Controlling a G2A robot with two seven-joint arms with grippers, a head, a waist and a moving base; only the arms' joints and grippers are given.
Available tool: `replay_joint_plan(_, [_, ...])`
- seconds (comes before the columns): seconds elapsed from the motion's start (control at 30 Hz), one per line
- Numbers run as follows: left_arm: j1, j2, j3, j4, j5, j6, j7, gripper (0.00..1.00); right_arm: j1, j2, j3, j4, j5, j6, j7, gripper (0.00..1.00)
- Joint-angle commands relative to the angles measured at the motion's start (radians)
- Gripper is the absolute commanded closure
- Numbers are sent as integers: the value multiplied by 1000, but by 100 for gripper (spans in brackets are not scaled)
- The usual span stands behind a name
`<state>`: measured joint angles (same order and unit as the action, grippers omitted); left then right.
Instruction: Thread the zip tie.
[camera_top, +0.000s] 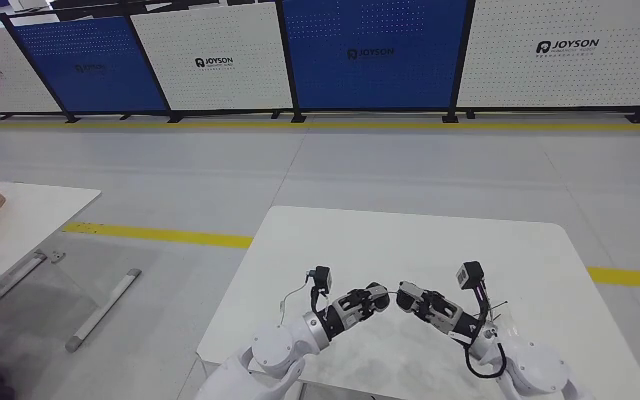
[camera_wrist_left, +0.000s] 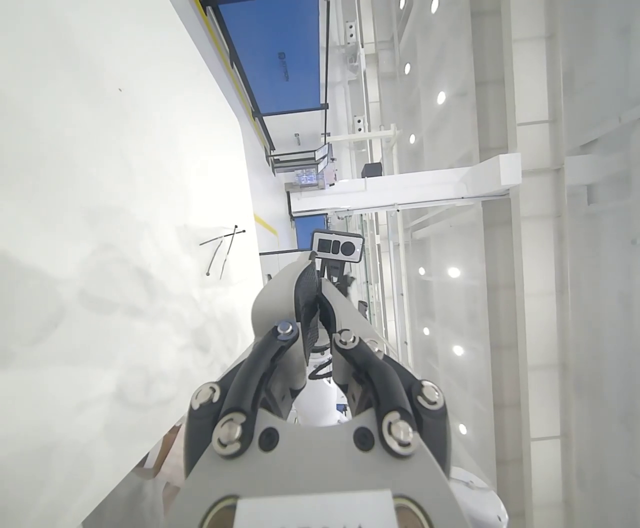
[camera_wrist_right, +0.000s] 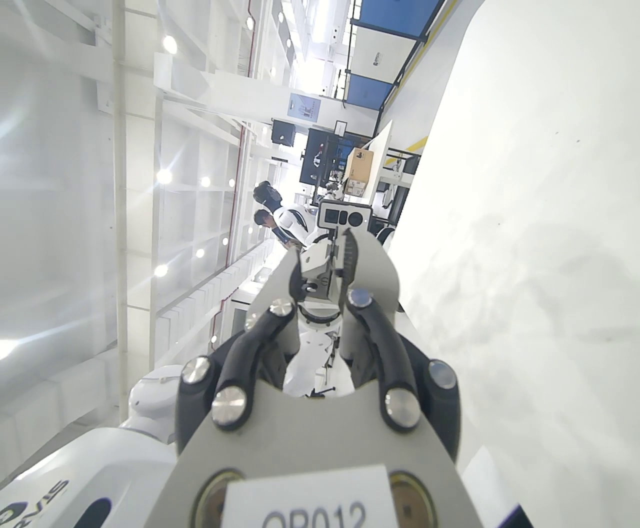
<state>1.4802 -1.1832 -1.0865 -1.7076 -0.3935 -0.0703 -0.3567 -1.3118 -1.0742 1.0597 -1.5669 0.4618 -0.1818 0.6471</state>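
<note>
A few thin dark zip ties (camera_wrist_left: 222, 248) lie loose and crossed on the white table (camera_wrist_left: 100, 175), by my right gripper toward the table's right edge. My left gripper (camera_wrist_left: 316, 285) is held above the table with its black pads pressed together, and a thin dark zip tie is pinched between them. My right gripper (camera_wrist_right: 322, 250) faces it with a gap between its fingers and nothing in that gap. In the top view the left gripper (camera_top: 375, 295) and right gripper (camera_top: 405, 296) nearly meet tip to tip over the front middle of the table (camera_top: 400, 240).
Most of the table beyond the grippers is bare white surface. A second white table (camera_top: 40, 210) stands to the left across the floor. Blue and white panels (camera_top: 370, 50) line the back.
</note>
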Motion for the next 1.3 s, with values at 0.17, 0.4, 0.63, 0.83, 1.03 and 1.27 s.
replay_joint_plan(0.17, [-1,6,-19,-7,29,52,14,100,-90,16,103,3,60,-72,34,0])
replay_joint_plan(0.4, [-7,7,-14,1,5,109,-23,100,-117,20,132,8,87,-94,53,0])
replay_joint_plan(0.63, [-7,7,-15,2,6,108,-19,100,-117,20,132,8,87,-94,53,0])
replay_joint_plan(0.83, [-23,2,-23,-16,-99,68,-43,100,-117,20,132,8,87,-94,53,0])
replay_joint_plan(1.03, [8,15,-128,-175,-182,20,-91,100,-117,20,132,8,87,-94,53,0])
replay_joint_plan(1.27, [57,32,-217,-342,-176,89,-122,100,-117,20,132,8,87,-94,53,0])
